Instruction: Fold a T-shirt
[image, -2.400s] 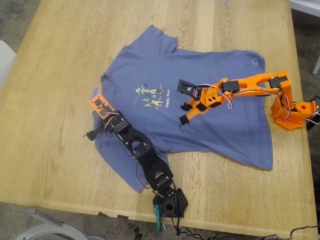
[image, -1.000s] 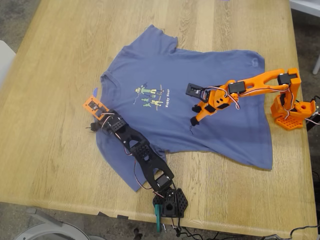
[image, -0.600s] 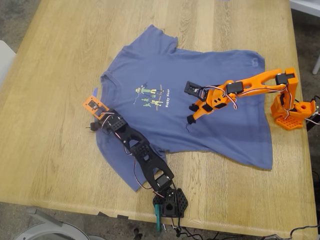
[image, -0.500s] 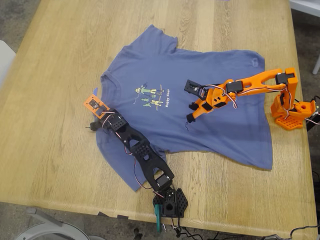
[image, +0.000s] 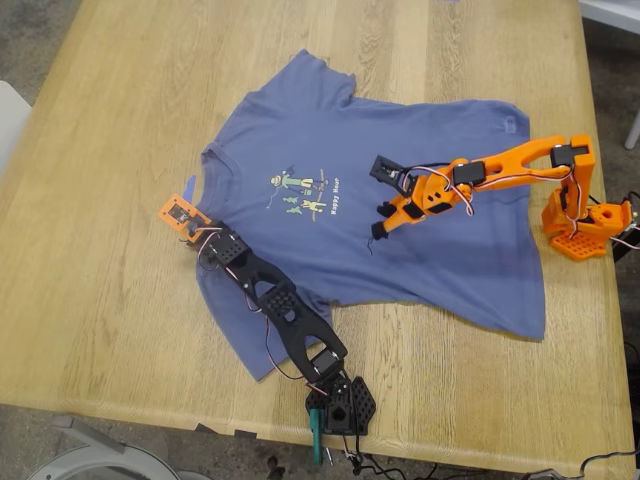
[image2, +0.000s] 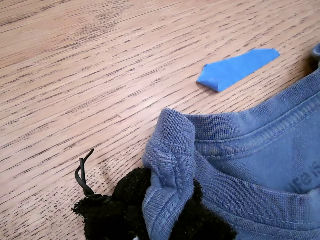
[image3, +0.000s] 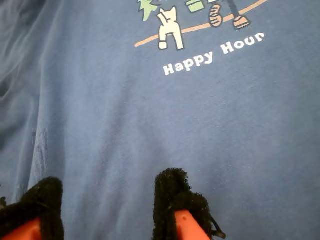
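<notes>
Exterior view: T-shirt (image: 400, 200) is lying spread flat on the wooden surface (image: 120, 150), collar toward the exterior view's left, hem toward the exterior view's right; black arm is reaching from the near edge to the collar, orange arm is reaching from the exterior view's right over the chest area; neither fold is made yet, so I'm judging this as the very start.

First wrist view: my first claw (image2: 150, 210) is clamping a bunched bit of the ribbed collar, fabric puckering up between the black pads (image2: 125, 200); blue tape scrap (image2: 235, 67) is sitting just beside the collar on bare wood, not touching it.

Second wrist view: my second claw (image3: 107, 205) is hovering spread apart just over the chest fabric, holding nothing; the "Happy Hour" print (image3: 212, 57) is lying ahead of it.

Handling, my read: cloth is light, soft, fully limp; it's going to sag and drag wherever it's unsupported; flat single layer is hard to pinch, so hems, collar rib and sleeve edges are the better grip points; mid-chest pinch is risking grabbing both layers.
</notes>
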